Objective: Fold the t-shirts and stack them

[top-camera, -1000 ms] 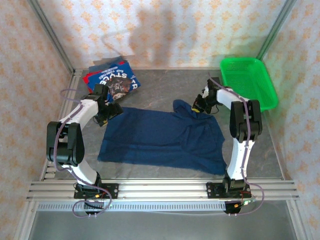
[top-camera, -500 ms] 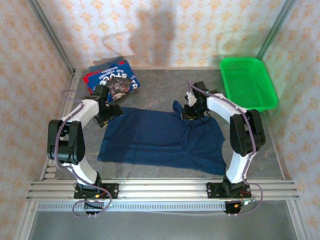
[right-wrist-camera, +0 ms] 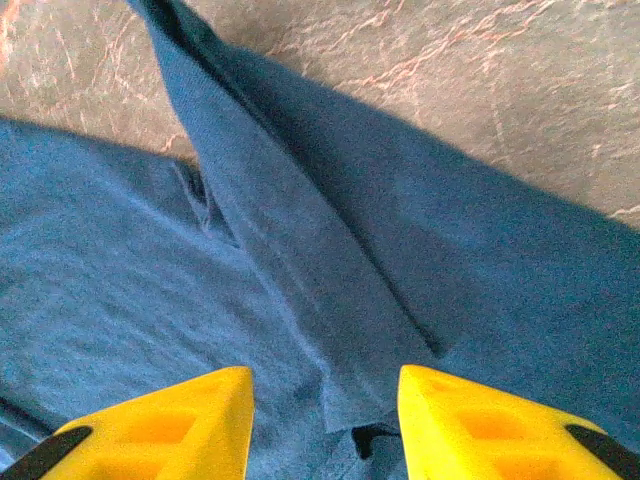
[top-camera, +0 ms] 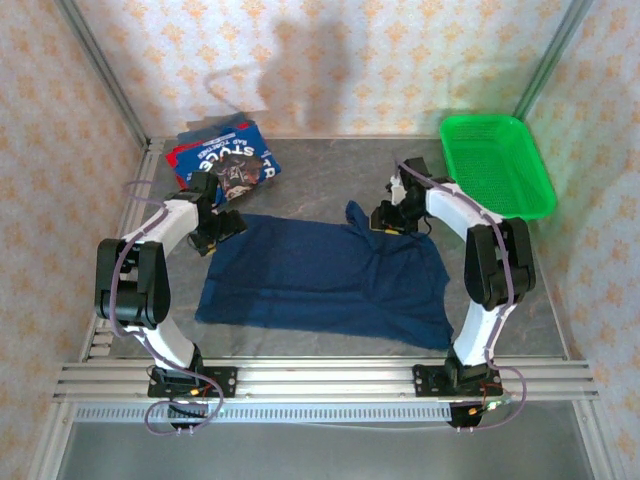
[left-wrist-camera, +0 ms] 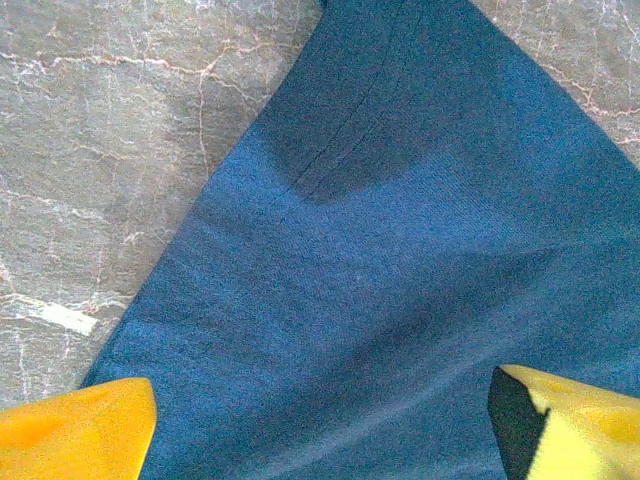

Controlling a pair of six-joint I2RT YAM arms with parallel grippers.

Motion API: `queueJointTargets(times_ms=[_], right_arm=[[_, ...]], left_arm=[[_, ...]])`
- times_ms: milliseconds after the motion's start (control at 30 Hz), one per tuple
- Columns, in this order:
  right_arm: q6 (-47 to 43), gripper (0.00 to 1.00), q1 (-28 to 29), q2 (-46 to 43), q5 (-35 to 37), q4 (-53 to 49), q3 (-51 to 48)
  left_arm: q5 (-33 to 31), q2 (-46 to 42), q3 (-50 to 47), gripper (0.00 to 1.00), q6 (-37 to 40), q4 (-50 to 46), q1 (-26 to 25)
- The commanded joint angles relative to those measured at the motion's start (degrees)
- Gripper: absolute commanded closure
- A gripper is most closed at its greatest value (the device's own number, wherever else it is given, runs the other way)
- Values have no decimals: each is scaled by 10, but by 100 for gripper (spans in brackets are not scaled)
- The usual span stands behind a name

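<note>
Mostly flat, the navy t-shirt (top-camera: 320,280) lay across the middle of the grey table (top-camera: 330,170).
Both grippers stood parted, grasping nothing: the left gripper (top-camera: 220,230) over the shirt's far-left corner, the right gripper (top-camera: 383,218) straddling a raised fold near the far-right sleeve. Folded t-shirts (top-camera: 225,162) sat far left; a green basket (top-camera: 497,165) sat far right.

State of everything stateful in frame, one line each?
navy t-shirt: spread flat, unfolded, one ridge of cloth raised at its far right.
folded shirts: stacked, far left.
green basket: empty.
left gripper: open, over the navy shirt's far-left corner.
right gripper: open, jaws astride the raised ridge.
</note>
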Motion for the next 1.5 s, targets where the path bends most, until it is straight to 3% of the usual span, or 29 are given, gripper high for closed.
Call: queueJointTargets(times_ms=[0,400,1233,1467], right_arm=[[32,58,-11,26,-22,-9,9],[56,61,-12,68,-44,13,-7],[35,59,-13,66,-9,-24,-7],[39,74,-12,80,-30,-17,10]], left_arm=[[-10,-3,-7,12,9,2,6],[-4,-6,-4,13,29,7,6],[-5,-3,6,12,30,4,6],[-6,-1,9,12,29,3,6]])
